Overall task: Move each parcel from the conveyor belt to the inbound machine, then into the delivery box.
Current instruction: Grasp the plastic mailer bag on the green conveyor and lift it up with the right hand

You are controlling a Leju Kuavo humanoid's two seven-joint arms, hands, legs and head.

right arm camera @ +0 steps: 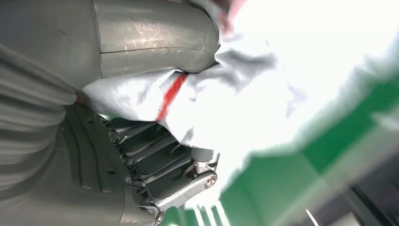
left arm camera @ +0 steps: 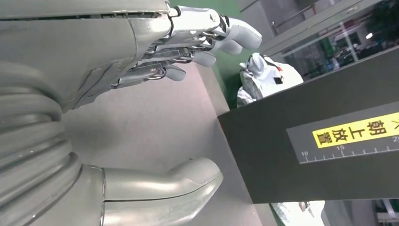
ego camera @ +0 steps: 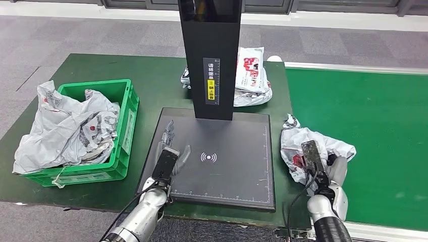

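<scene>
A crumpled white and grey parcel [ego camera: 303,146] with red print lies at the conveyor belt's [ego camera: 373,126] near left edge, beside the inbound machine's dark scan plate [ego camera: 237,171]. My right hand [ego camera: 323,169] grips this parcel; in the right wrist view its thumb and fingers [right arm camera: 164,169] close around the parcel [right arm camera: 244,99]. My left hand [ego camera: 169,151] rests over the plate's left edge, fingers spread, holding nothing; the left wrist view shows the fingers [left arm camera: 197,35] apart above the plate [left arm camera: 155,127]. A green delivery box [ego camera: 121,131] at the left holds several bagged parcels [ego camera: 65,126].
The machine's black post [ego camera: 211,55] rises from the plate's far side, with a yellow label [left arm camera: 357,132]. More bagged parcels [ego camera: 252,75] lie behind the post on the green table [ego camera: 151,75]. Grey floor surrounds the table.
</scene>
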